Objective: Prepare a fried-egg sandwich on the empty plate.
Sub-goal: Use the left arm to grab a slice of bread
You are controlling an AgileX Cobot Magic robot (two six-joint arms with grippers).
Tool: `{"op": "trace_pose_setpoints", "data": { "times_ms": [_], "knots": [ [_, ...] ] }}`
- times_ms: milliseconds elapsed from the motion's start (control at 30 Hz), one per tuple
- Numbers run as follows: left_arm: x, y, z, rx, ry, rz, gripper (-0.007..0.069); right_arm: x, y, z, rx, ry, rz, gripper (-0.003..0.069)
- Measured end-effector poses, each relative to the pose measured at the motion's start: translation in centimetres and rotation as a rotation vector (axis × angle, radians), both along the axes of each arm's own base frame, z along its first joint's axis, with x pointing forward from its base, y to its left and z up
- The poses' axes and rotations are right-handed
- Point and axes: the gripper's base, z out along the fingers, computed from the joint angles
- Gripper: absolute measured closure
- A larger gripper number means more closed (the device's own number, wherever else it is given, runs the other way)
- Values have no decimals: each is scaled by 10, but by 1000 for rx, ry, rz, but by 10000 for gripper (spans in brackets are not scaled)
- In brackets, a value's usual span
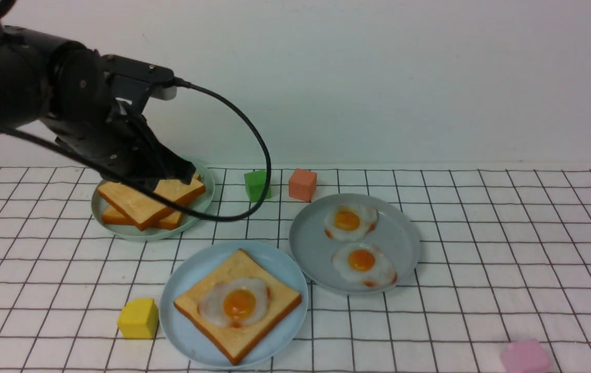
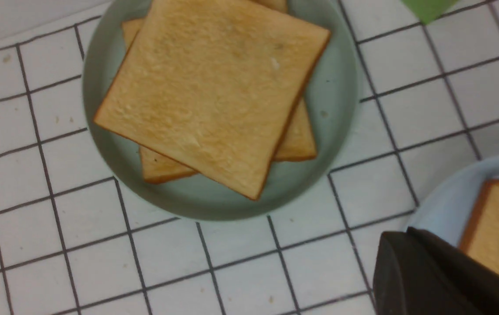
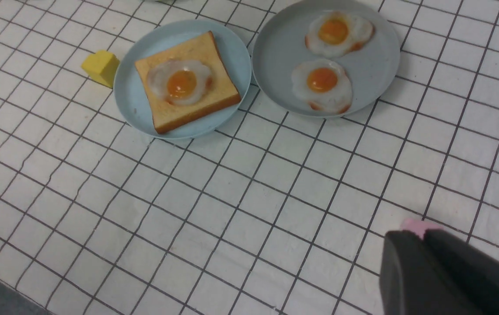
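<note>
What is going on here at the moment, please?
The robot is building a fried-egg sandwich. One toast slice with a fried egg on top already lies on the sky-blue plate. The left gripper, shut, hovers over two stacked toast slices on the mint-green plate, likely going for the top one.

The closed left gripper (image 1: 186, 173) hangs over stacked toast (image 1: 129, 201) on a mint plate (image 1: 150, 235); nearer than its fingers, the sky-blue plate (image 1: 191, 269) holds a slice (image 1: 234, 268) topped by a fried egg (image 1: 237, 303).
</note>
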Motion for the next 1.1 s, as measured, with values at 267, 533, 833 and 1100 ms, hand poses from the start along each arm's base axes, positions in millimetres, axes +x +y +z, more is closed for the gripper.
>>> {"op": "trace_pose_setpoints", "data": {
  "times_ms": [267,533,833,1100],
  "knots": [
    [58,25,-43,46,154,14,615,0,0,-4,-5,6,2,582],
    [76,20,-57,70,54,-79,367,1,1,-2,10,-12,0,577],
    [87,19,-95,159,77,-205,202,2,2,-9,13,14,5,575],
    [92,19,-105,216,78,-245,263,4,3,-21,11,63,-11,575]
  ]
}}
